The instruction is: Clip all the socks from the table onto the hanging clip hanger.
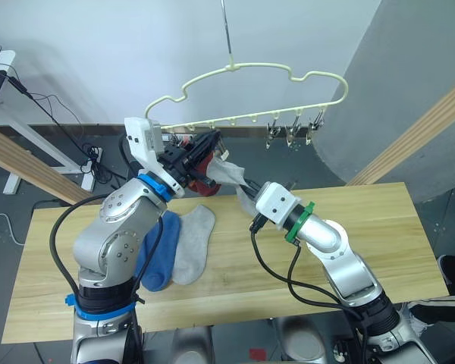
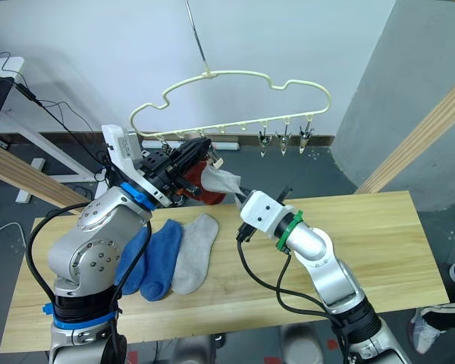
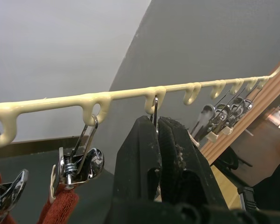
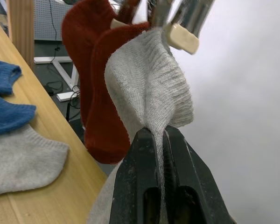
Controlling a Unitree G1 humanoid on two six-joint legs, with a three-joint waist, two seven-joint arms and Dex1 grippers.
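Right pincer (image 4: pixel 159 140) pinches grey sock (image 4: pixel 149 79) under clip (image 4: pixel 182 37).

Two slanted wooden poles frame the scene: one (image 1: pixel 428 129) rises well off to the outer side of the right jaws, the other (image 1: pixel 26 163) runs low, out past the left jaws. Beyond that second pole stands a white metal stand (image 1: pixel 38 148) with black cables (image 1: pixel 49 102) trailing over the dark floor. Behind both jaws, a white wall (image 1: pixel 98 45) meets a grey panel (image 1: pixel 409 68).
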